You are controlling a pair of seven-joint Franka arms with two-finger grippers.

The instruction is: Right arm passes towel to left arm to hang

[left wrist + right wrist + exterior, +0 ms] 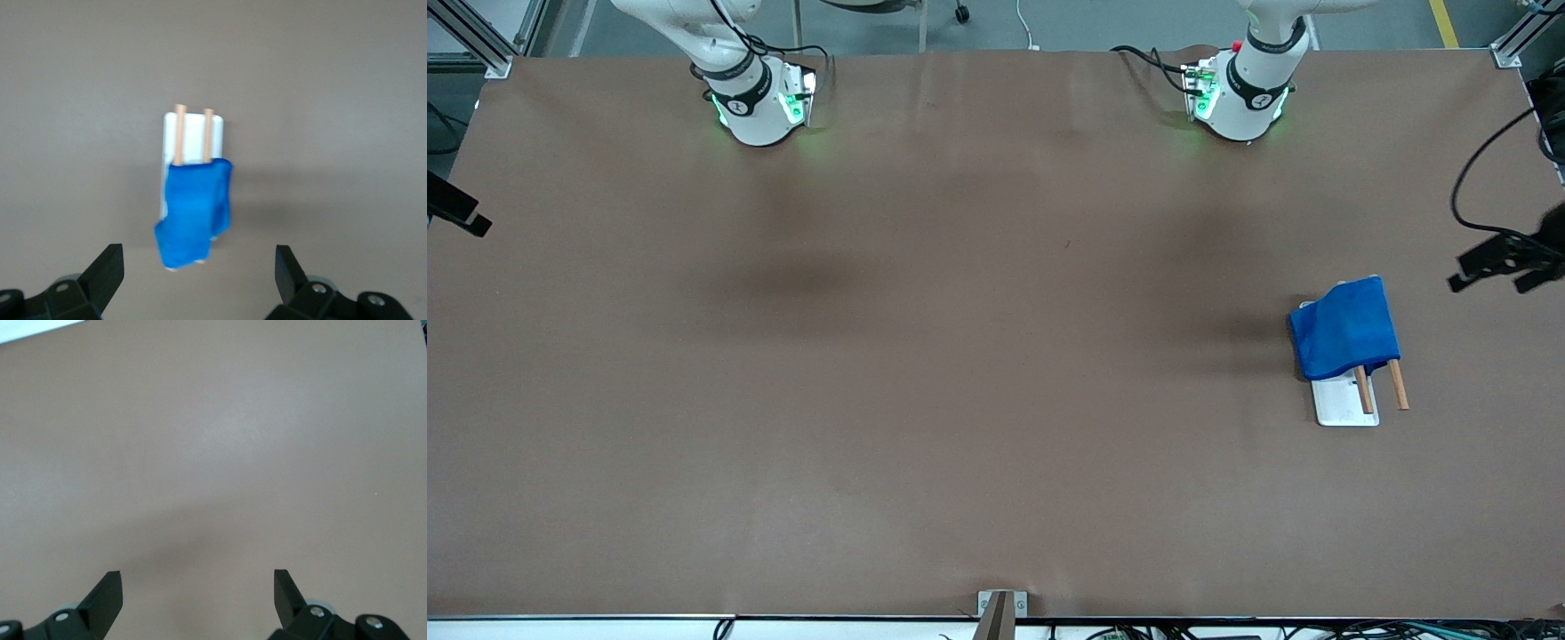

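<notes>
The blue towel [1345, 327] hangs draped over two wooden rods [1398, 384] of a small rack with a white base [1343, 404], toward the left arm's end of the table. The left wrist view looks down on the towel [195, 210] and the rack base [193, 137]. My left gripper [199, 257] is open above them, with nothing between its fingers. My right gripper [197, 580] is open over bare brown table and holds nothing. Both grippers show in the front view, as do the two arm bases.
The right arm's base [756, 98] and the left arm's base [1240, 89] stand at the table's farthest edge. My black grippers stick in at both table ends [458, 209] [1507, 258]. A small metal bracket [1000, 609] sits at the nearest edge.
</notes>
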